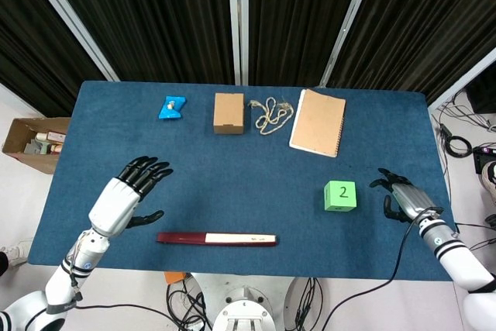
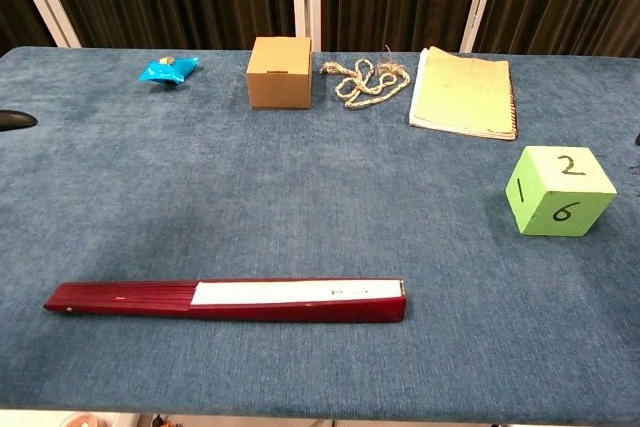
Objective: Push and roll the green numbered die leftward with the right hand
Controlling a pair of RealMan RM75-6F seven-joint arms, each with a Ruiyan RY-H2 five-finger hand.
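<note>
The green numbered die (image 1: 339,195) sits on the blue table, right of centre, with 2 on its top face; the chest view shows the die (image 2: 559,190) with 1 and 6 on its near sides. My right hand (image 1: 405,199) hovers to the right of the die, well apart from it, fingers spread and holding nothing. My left hand (image 1: 132,189) floats over the left part of the table, also spread and empty. Only dark fingers (image 2: 17,120) of the left hand show at the chest view's left edge and top left corner.
A dark red closed fan (image 1: 217,238) lies near the front edge. Along the back stand a blue packet (image 1: 171,106), a small cardboard box (image 1: 228,112), a coil of twine (image 1: 269,115) and a brown notebook (image 1: 318,122). A carton (image 1: 35,143) sits on the floor to the left.
</note>
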